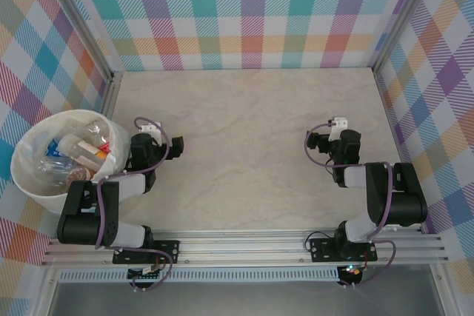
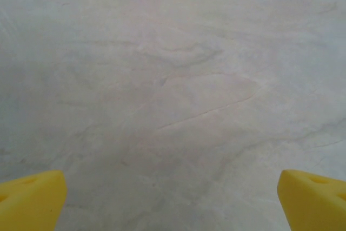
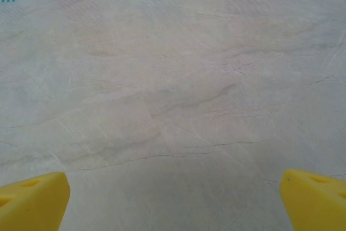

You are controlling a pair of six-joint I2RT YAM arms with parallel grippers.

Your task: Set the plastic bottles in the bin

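plastic bottles (image 1: pixel 74 157) piled in bin (image 1: pixel 33 190), far left | left claw (image 2: pixel 173 201) and right claw (image 3: pixel 173 201) both released, holding nothing | risk — left arm (image 1: pixel 89 209) sits just beside bin; careless swing could tip it

The counter (image 1: pixel 252 123) is a smooth, matt, stone-look surface with faint grey veins. The bin (image 1: pixel 37 194) is smooth cream plastic, slightly glossy; the plastic bottles (image 1: pixel 74 149) inside are clear and shiny. The fingers (image 2: pixel 30 201) are matt yellow plastic. The rails (image 1: pixel 244 246) look like brushed metal, the walls (image 1: pixel 244 12) like printed checked cloth.
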